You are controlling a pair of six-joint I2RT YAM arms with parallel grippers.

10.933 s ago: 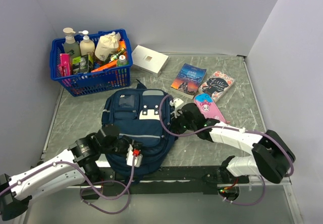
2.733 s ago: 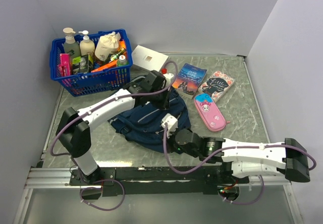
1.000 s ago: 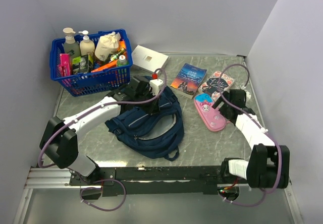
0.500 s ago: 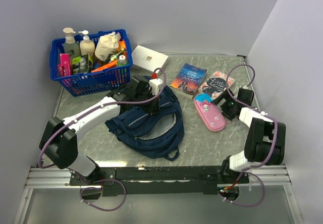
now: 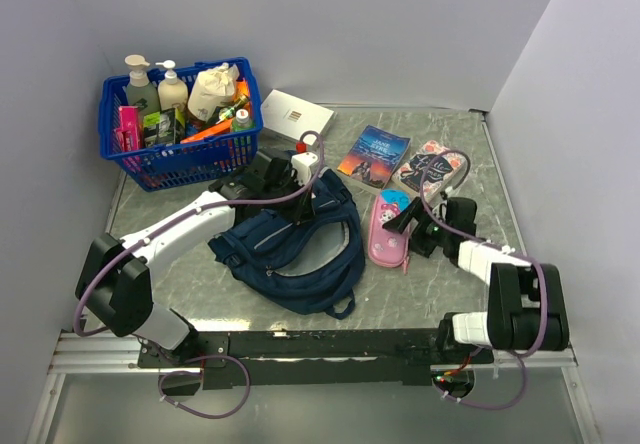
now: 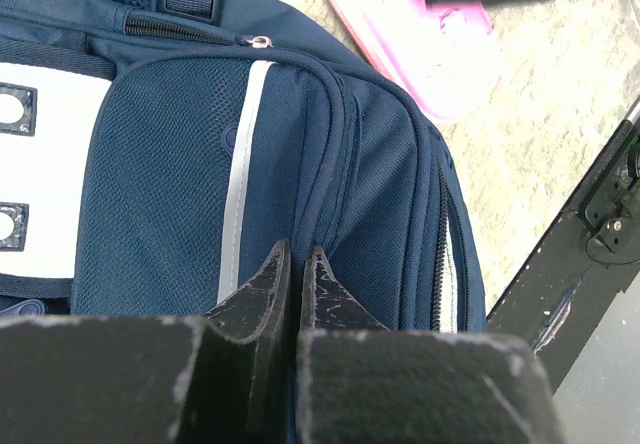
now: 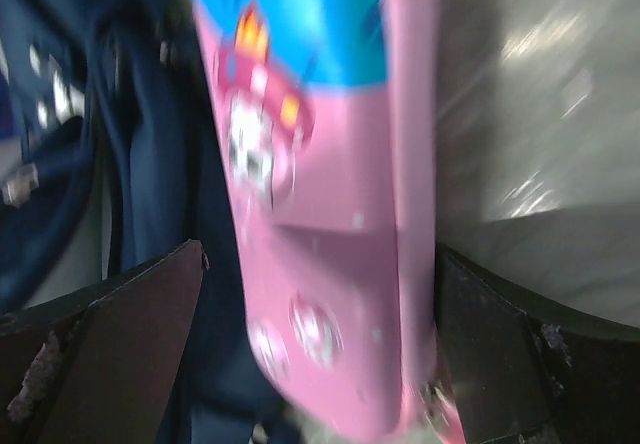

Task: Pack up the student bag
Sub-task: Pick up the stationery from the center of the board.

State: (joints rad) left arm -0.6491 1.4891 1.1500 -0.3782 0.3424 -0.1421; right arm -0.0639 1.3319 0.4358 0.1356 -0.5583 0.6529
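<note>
The student bag (image 5: 290, 254), navy with a grey stripe and white patch (image 6: 40, 174), lies mid-table. My left gripper (image 5: 306, 196) is at the bag's far end. In the left wrist view its fingers (image 6: 297, 249) are shut on a fold of the bag's fabric beside a zip. A pink and blue pencil case (image 5: 385, 229) lies right of the bag, flat on the table. My right gripper (image 5: 402, 232) straddles it, open wide. In the right wrist view the pencil case (image 7: 320, 214) rests against the right finger (image 7: 500, 354), and a gap shows at the left finger (image 7: 130, 314).
A blue basket (image 5: 180, 149) of bottles and packets stands at the back left, with a white box (image 5: 295, 116) beside it. Two books (image 5: 373, 156) (image 5: 430, 169) lie behind the pencil case. The black mounting rail (image 5: 300, 344) runs along the near edge.
My right gripper swung in from near the books to straddle the pencil case. The case slid left toward the bag and turned a little. My left gripper stayed shut on the bag.
</note>
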